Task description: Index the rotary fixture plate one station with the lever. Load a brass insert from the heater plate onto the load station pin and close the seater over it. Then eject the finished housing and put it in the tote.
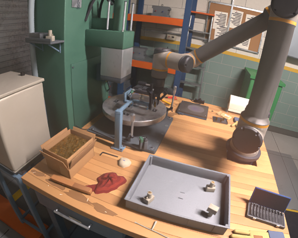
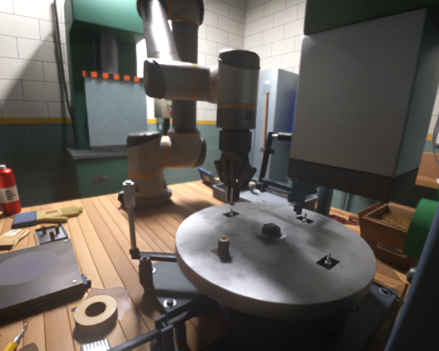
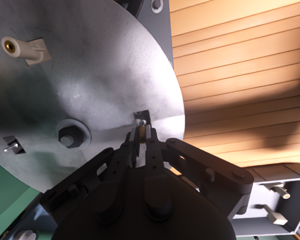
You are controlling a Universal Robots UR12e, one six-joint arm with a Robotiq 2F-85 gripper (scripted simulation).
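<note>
My gripper (image 3: 141,135) points straight down over the rotary fixture plate (image 2: 274,256), its two fingers closed on a small brass insert (image 3: 141,133) that hangs just above the load station pin (image 3: 142,122) near the plate's rim. A finished housing (image 2: 224,248) stands upright on another station of the plate. The blue seater arm (image 1: 122,109) reaches over the plate from its post at the front. The index lever (image 2: 129,217) stands upright beside the plate. The dark heater plate (image 1: 193,109) lies on the bench to the right. The grey tote (image 1: 181,193) sits at the bench front with three housings inside.
The grey press head (image 2: 364,96) hangs low over the plate's far side, close to my wrist. A cardboard box of parts (image 1: 68,147), a red rag (image 1: 109,182) and a bit case (image 1: 268,207) lie on the bench.
</note>
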